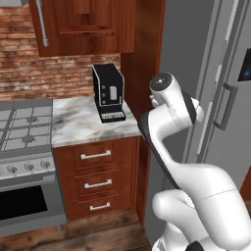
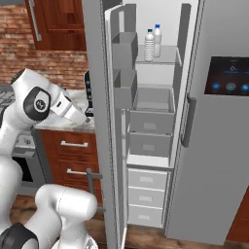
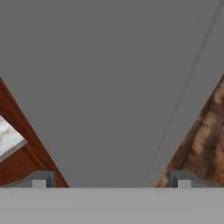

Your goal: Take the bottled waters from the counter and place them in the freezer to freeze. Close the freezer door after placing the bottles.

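Item: bottled waters (image 2: 152, 43). Two, upright, side by side on the upper shelf inside the freezer (image 2: 154, 121); none seen on the counter (image 1: 83, 120), where only the coffee machine (image 1: 108, 92) stands.

Item: freezer door (image 2: 99, 121). Standing open, swung out toward the counter side, bins on its inner face.

Item: gripper (image 3: 111, 179). Claw spread wide, pinching nothing; the hand view faces flat grey panel, probably the door's outer face, close up.

Step in hand, as judged: closing the door. To do well: set the hand flat on the outer panel away from the hinge, push steadily along the door's arc, and keep the fingertips clear of the closing edge.
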